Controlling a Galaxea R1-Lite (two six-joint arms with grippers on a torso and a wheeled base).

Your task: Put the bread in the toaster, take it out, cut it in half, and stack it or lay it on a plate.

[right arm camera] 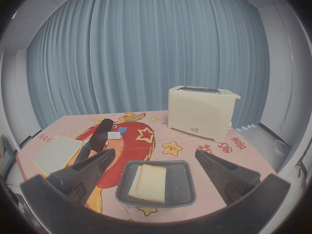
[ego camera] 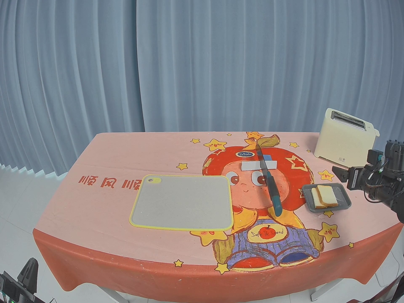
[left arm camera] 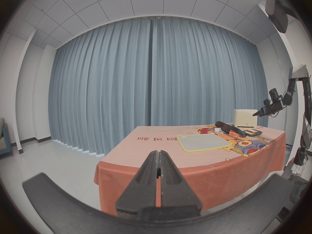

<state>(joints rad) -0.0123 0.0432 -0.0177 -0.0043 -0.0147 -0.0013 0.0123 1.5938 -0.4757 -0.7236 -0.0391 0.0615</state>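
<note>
The left gripper [left arm camera: 159, 158] hangs low off the near left corner of the table [ego camera: 105, 219], jaws pressed together with nothing between them. On the table lie the cutting board [ego camera: 182, 202], then the knife [ego camera: 269, 182], propped across a white block [ego camera: 251, 165]. Further right, two slices of bread [right arm camera: 149, 182] lie in the dark plate [right arm camera: 182, 183], with the toaster [ego camera: 346, 137] behind. The right gripper [right arm camera: 154, 155] hovers just beside the plate, spread wide and empty

Staged lab room, wall-wide blue-grey curtain [left arm camera: 152, 75], panelled ceiling [left arm camera: 146, 0], bare pale floor [left arm camera: 58, 166], one cartoon-clothed table [ego camera: 126, 156]
</note>
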